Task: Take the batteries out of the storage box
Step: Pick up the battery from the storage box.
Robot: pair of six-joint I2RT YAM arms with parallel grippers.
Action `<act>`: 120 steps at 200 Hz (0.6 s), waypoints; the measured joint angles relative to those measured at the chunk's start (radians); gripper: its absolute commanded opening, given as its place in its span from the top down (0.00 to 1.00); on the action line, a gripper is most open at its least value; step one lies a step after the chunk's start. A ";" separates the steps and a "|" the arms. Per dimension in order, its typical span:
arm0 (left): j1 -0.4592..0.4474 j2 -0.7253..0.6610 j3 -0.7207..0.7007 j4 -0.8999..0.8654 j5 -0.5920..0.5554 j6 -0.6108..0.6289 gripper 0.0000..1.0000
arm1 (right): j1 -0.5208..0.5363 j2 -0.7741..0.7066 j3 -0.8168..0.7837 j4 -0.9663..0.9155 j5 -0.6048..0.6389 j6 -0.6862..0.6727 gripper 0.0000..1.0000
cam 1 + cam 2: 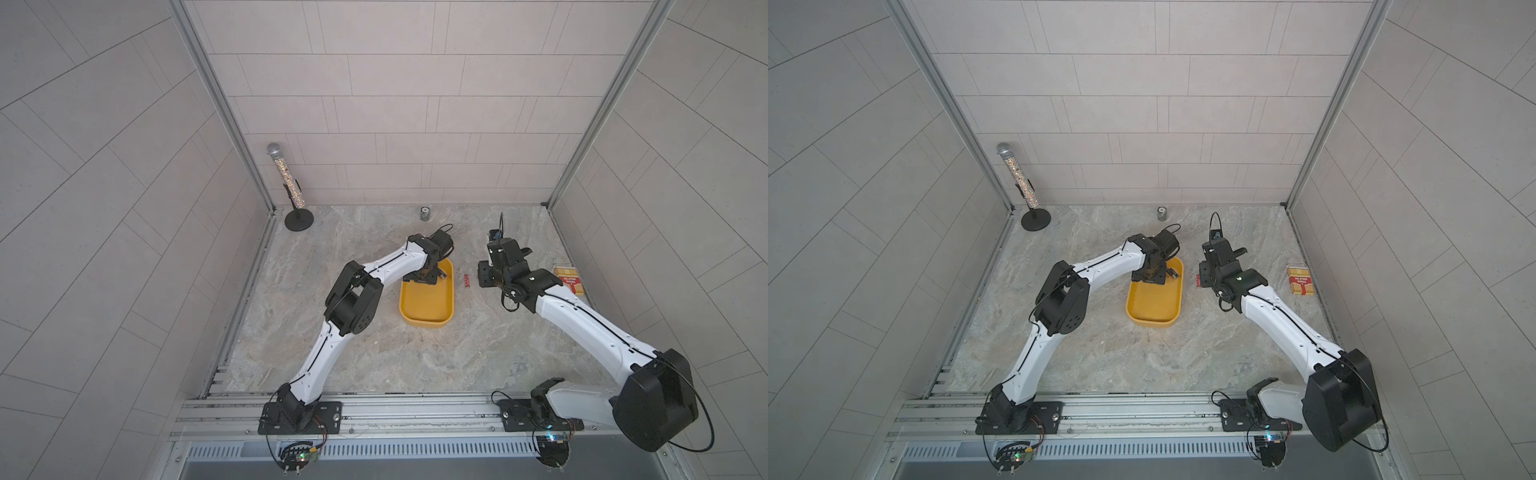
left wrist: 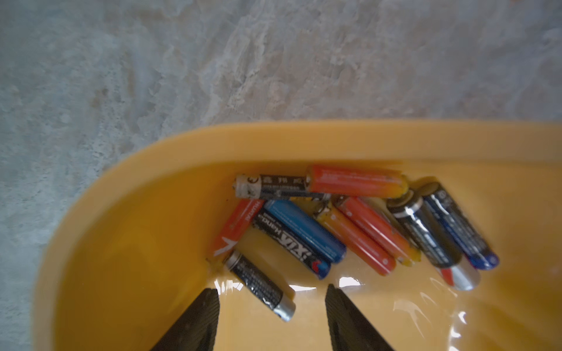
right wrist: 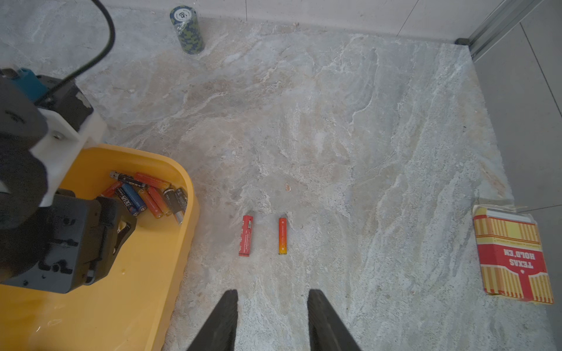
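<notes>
The yellow storage box (image 1: 426, 307) lies mid-table, seen in both top views. Several batteries (image 2: 349, 218), orange-red, black and one blue, are heaped at its far end. My left gripper (image 2: 272, 291) reaches down into that end and is open. A black battery (image 2: 258, 282) with a silver tip lies loose between its fingers, with a gap on each side. My right gripper (image 3: 273, 292) hovers open over bare table just right of the box (image 3: 137, 273). A red battery (image 3: 246, 235) and an orange battery (image 3: 282, 235) lie side by side on the table beyond its fingertips.
A small stack of blue-and-green poker chips stands near the back wall. A red-and-yellow striped card packet (image 1: 569, 280) lies at the right edge. A glittery microphone on a black stand (image 1: 291, 187) occupies the back left corner. Walls enclose three sides.
</notes>
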 measured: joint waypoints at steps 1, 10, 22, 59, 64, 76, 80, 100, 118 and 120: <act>0.000 0.001 0.001 0.000 0.000 0.000 0.36 | 0.000 0.000 0.000 0.000 0.000 0.000 0.57; 0.002 0.012 0.013 -0.004 -0.002 0.002 0.36 | 0.000 0.000 0.000 0.000 -0.002 0.000 0.58; 0.003 0.027 0.032 -0.013 -0.002 0.003 0.37 | 0.000 0.000 0.000 0.000 -0.006 -0.001 0.57; 0.004 0.048 0.068 -0.026 -0.007 0.021 0.48 | 0.000 0.000 0.000 0.000 -0.020 -0.004 0.57; 0.004 0.051 0.072 -0.028 -0.006 0.027 0.50 | 0.000 0.000 0.000 0.000 -0.021 -0.004 0.57; 0.004 0.055 0.080 -0.032 -0.008 0.033 0.54 | 0.000 0.000 0.000 0.000 -0.024 -0.005 0.58; 0.004 0.055 0.080 -0.032 -0.008 0.032 0.56 | -0.001 0.000 0.000 0.000 -0.027 -0.005 0.57; 0.005 0.055 0.081 -0.035 -0.013 0.042 0.67 | -0.001 0.000 0.000 0.000 -0.036 -0.006 0.58; 0.005 0.055 0.081 -0.040 -0.019 0.056 0.69 | -0.001 0.000 0.000 0.000 -0.043 -0.007 0.57; 0.005 0.055 0.081 -0.041 -0.019 0.055 0.69 | -0.001 0.000 0.000 0.000 -0.043 -0.007 0.57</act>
